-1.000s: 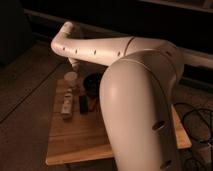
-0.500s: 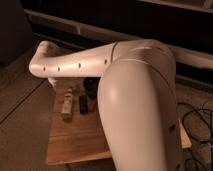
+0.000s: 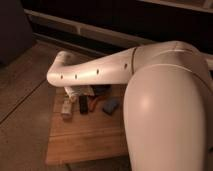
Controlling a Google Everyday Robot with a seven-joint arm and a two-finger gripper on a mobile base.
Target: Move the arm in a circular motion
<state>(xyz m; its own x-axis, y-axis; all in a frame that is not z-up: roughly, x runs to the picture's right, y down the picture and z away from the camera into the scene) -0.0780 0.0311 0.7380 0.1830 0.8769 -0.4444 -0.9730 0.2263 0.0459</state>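
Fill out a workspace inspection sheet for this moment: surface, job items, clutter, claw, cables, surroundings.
Surface: wooden board, lying flat beneath the arm.
Job's things: cream-white arm, forearm stretched left above the board, bulky joint filling the right foreground.
Clutter: pale block, dark item and blue item, grouped near the board's back edge.
Claw: claw tucked under the forearm's left end, above the clutter, mostly hidden.
Cables: nothing seen.
Surroundings: floor at left; pale ledge on a dark wall behind.
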